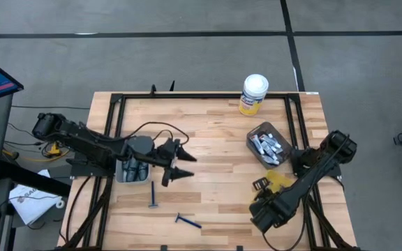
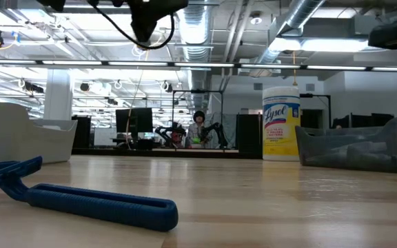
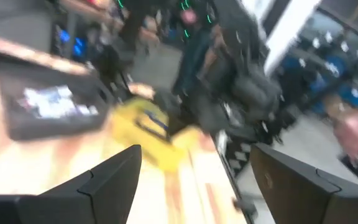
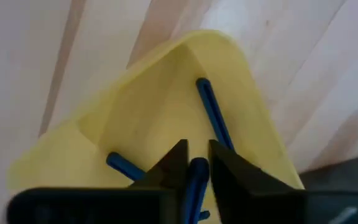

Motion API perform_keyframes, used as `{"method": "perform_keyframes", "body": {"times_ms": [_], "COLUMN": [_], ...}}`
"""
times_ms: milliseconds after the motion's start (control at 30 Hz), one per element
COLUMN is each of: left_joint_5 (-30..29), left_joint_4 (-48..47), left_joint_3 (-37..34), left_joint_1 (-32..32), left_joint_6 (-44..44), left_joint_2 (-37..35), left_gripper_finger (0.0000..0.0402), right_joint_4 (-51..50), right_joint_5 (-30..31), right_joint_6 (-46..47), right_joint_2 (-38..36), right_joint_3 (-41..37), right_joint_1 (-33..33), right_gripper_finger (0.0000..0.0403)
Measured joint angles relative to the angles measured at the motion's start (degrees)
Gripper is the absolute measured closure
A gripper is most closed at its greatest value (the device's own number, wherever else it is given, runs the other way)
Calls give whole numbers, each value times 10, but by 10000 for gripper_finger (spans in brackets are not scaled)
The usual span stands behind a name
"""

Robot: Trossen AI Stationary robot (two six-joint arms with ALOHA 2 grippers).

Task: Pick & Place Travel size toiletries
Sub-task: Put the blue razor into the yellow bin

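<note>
Hovering over the yellow bin [image 4: 166, 106] at about 4 o'clock on the table [image 1: 215, 125], the right gripper [image 4: 194, 163] is pinching a blue razor [image 4: 196, 183] between narrow fingers, tips inside the bin; two more blue razors [image 4: 213, 112] are lying in that bin already. The left gripper [image 1: 175, 162] is sitting near table centre, toward 9 o'clock, jaws spread wide and holding nothing, just beside a grey bin [image 1: 132, 169] of dark shaver-like pieces. Two loose blue razors are lying on the wood at about 6 o'clock, one [image 1: 152, 195] upright in the overhead picture, the other [image 1: 188, 222] slanted nearer the front edge; one of them [image 2: 81, 196] is filling the low view's foreground. A dark grey bin [image 1: 267, 143] at about 2 o'clock is holding silver-white tubes with blue marks. A yellow canister [image 2: 281, 131] with white lid at 12 to 1 o'clock is reading "Lysol". A person [image 2: 198, 127] is showing far back in the room.
</note>
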Motion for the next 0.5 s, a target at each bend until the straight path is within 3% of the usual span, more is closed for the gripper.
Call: {"method": "perform_keyframes", "body": {"times_ms": [333,500], "left_joint_5": [4,-14], "left_joint_4": [-163,-180], "left_joint_3": [0,0], "left_joint_1": [-94,-162], "left_joint_6": [18,66], "left_joint_2": [0,19], "left_gripper_finger": [96,100], "right_joint_4": [1,1], "right_joint_5": [3,20], "right_joint_6": [42,55], "right_joint_2": [-40,-56], "right_joint_3": [0,0], "right_joint_1": [-13,-22], "right_gripper_finger": [149,119]}}
